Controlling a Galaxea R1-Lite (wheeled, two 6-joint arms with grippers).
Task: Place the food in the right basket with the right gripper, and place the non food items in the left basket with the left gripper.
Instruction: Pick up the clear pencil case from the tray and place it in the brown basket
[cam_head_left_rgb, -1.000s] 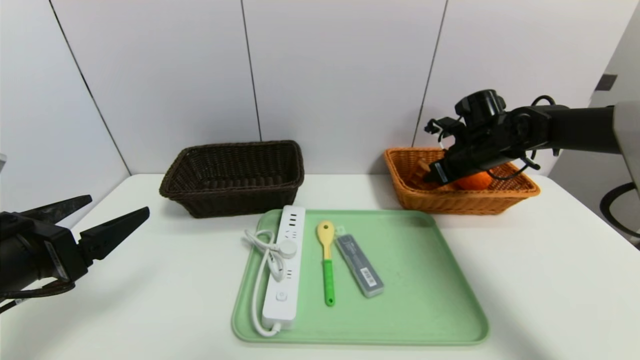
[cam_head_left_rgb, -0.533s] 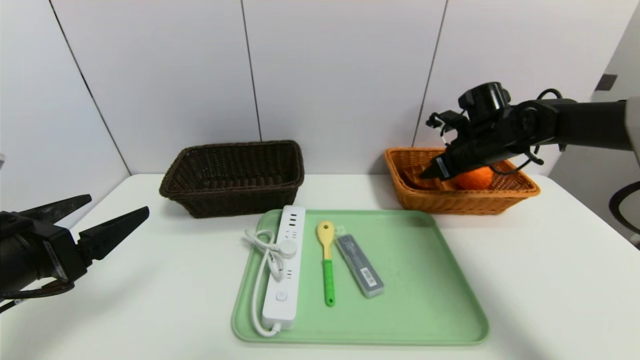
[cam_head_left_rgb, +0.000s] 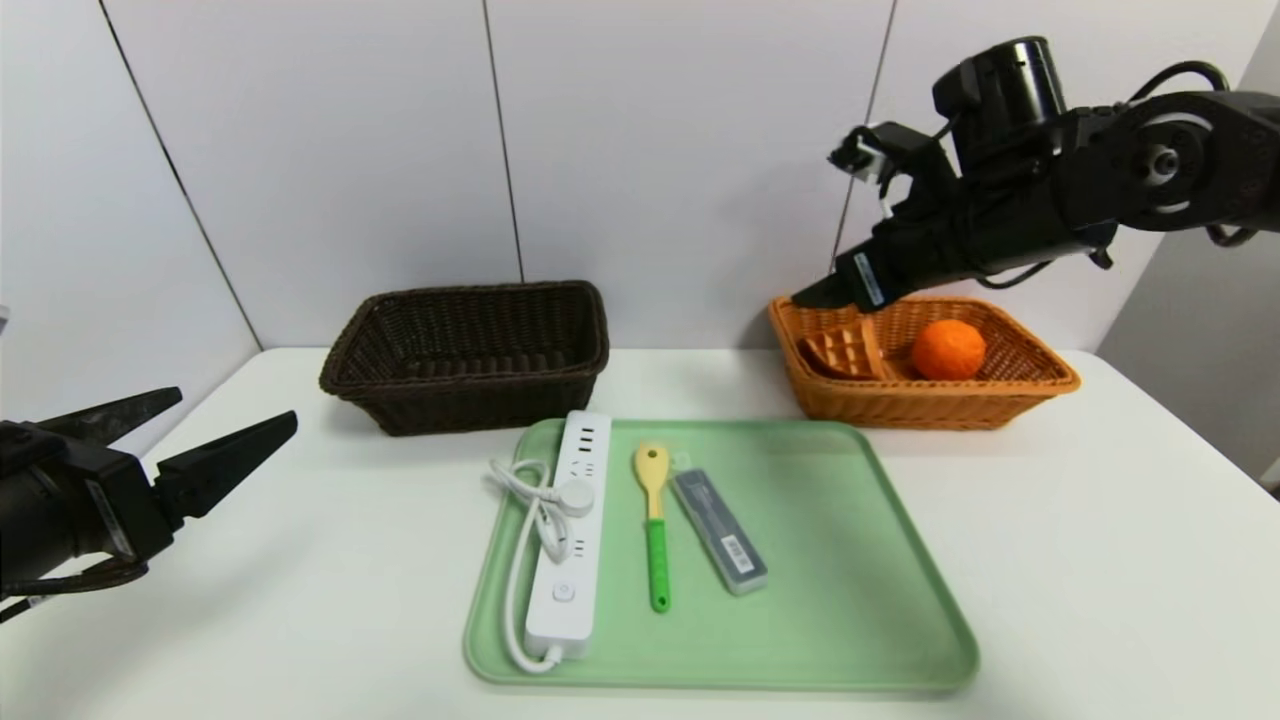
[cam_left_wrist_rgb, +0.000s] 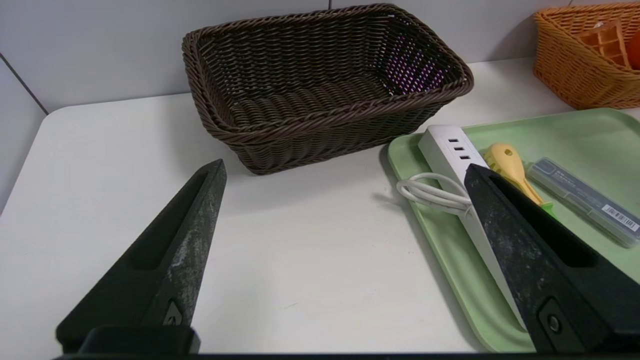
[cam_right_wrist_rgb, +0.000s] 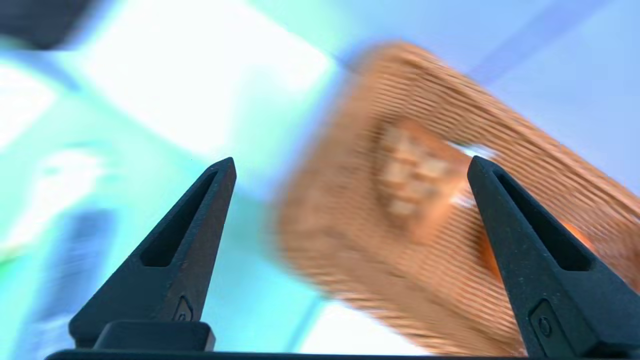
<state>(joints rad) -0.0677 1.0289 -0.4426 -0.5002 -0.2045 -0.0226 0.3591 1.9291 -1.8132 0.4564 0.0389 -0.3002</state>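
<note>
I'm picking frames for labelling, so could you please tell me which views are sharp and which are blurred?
Head view: sharp throughout, soft shadows under the green tray and brown basket. Left wrist view: crisp on the power strip. Right wrist view: heavily smeared, with the orange basket streaked and a bluish-green wash; only the right gripper is sharp.

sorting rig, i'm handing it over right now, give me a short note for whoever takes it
Right gripper: open, empty, raised above the near-left corner of the orange basket.
Left gripper: open, empty, parked well above the table's left edge.
Done: the orange and the waffle lie in the orange basket.
Left: the power strip, the spoon and the grey case lie on the green tray; all go into the brown basket, which has nothing in it.
</note>
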